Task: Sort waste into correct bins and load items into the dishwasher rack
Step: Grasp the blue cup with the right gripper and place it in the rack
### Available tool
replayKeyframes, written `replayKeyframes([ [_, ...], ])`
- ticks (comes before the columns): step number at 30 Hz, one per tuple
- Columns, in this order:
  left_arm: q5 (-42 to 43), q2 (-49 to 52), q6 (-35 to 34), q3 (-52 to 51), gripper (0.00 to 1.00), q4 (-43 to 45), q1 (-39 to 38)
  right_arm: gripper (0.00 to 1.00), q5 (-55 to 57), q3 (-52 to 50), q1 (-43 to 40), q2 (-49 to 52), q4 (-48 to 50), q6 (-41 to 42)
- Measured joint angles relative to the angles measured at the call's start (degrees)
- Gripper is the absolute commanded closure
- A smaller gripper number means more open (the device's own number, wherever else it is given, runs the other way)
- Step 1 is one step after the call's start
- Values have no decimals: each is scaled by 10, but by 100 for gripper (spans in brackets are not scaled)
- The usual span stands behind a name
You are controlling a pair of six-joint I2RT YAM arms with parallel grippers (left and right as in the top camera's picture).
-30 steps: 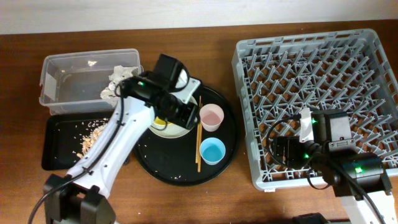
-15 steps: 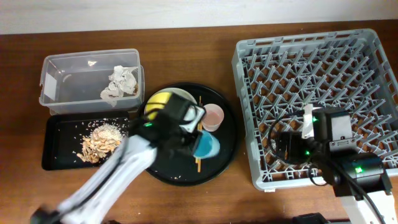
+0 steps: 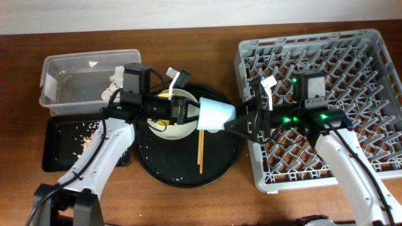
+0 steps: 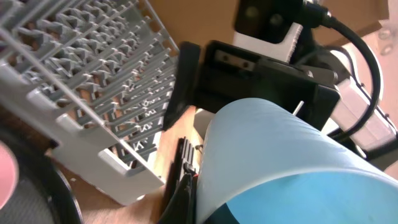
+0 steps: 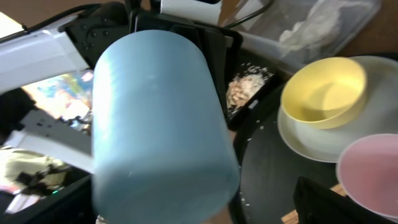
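The light-blue cup (image 3: 217, 114) hangs on its side above the round black tray (image 3: 182, 172). My left gripper (image 3: 195, 114) is shut on its rim; the left wrist view shows a finger (image 4: 186, 186) pressed to the cup wall (image 4: 280, 155). My right gripper (image 3: 239, 119) is open at the cup's base end. The cup (image 5: 158, 124) takes up much of the left half of the right wrist view, with one finger (image 5: 336, 202) off to its side. The plate (image 3: 171, 130), the yellow bowl (image 5: 323, 90) on it, the pink cup (image 5: 373, 168) and the chopsticks (image 3: 201, 149) sit on the round tray.
The dishwasher rack (image 3: 326, 69) fills the right side. A clear tub (image 3: 75, 81) holding crumpled tissue (image 3: 118, 78) stands back left. In front of it a shallow black tray (image 3: 63, 147) holds food scraps (image 3: 88, 143). Crumbs dot the round tray.
My left gripper shut on the light-blue cup, lifted it off the tray and turned it sideways to the right. My right arm swung from the rack's front up to the cup.
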Motion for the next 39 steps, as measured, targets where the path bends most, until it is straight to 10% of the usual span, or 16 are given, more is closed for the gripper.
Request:
replayKeyframes([
  [24, -11, 0, -66, -1, 100, 49, -48, 32, -106, 0, 0, 10, 26, -4],
  [28, -16, 0, -64, 0, 67, 50, -48, 42, -108, 0, 0, 10, 26, -4],
  [39, -258, -13, 96, 3, 58, -227, 35, 52, 171, 4, 0, 10, -105, -3],
])
